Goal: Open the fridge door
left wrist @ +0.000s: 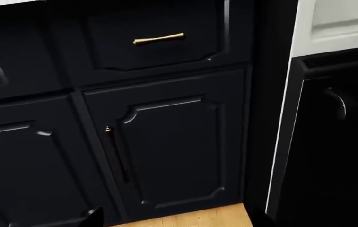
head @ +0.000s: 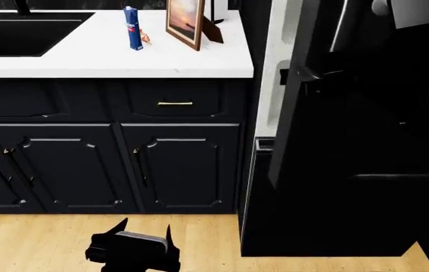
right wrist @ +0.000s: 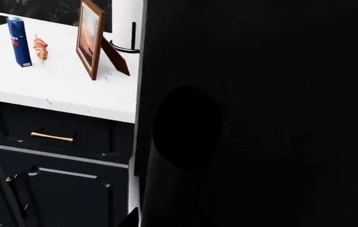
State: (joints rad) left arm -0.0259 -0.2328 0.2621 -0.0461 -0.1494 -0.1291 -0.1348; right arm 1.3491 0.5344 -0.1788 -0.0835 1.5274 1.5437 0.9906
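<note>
Dark panelled kitchen cabinets (head: 176,164) with small brass pulls run under a white stone countertop (head: 123,62), above a pale wooden floor (head: 40,243). At the head view's right, the tall glossy black fridge door (head: 327,113) stands swung out from the fridge, its grey-white inner edge (head: 275,68) showing beside the counter end. Its silver bar handle appears near the top. The left gripper (head: 142,232) hangs low over the floor, fingers spread and holding nothing. The right gripper's state cannot be told. On the counter stand a blue carton (head: 132,28) and a wooden picture frame (head: 185,22).
</note>
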